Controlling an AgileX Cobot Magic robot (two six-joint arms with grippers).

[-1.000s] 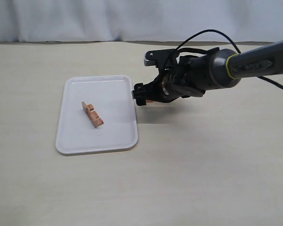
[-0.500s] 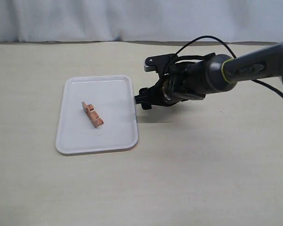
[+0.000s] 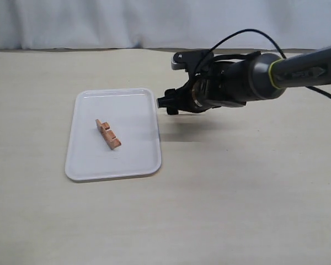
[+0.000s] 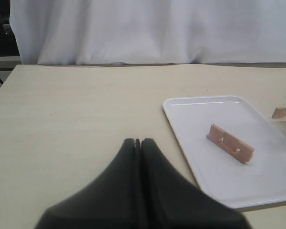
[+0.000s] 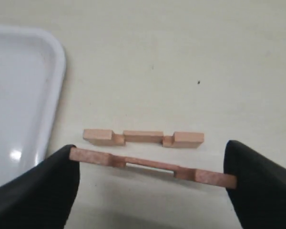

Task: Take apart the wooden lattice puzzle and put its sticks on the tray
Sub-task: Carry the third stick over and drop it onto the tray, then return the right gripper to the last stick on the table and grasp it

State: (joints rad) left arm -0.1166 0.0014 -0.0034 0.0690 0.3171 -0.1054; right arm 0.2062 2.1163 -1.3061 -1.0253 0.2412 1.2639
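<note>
On the left, the left pincer [image 4: 138,141] is closed tight and holds nothing. Next comes the tray [image 3: 85,160], with two sticks [image 3: 108,134] lying on it. Just right of its rim, the right pincer [image 3: 168,105] grips a third stick [image 5: 101,157] by both ends, above a fourth stick [image 5: 143,138] on the worktop [image 3: 237,193]. This looks like carrying; next it should move left over the rim, go low and let go.

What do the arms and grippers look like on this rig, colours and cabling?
The right arm is a dark grey tube with a yellow-green ring near the wrist. A thin black cable loops above it. The right gripper is black, with a small grey block on top. The left gripper has matte black fingers tapering to narrow tips.
</note>
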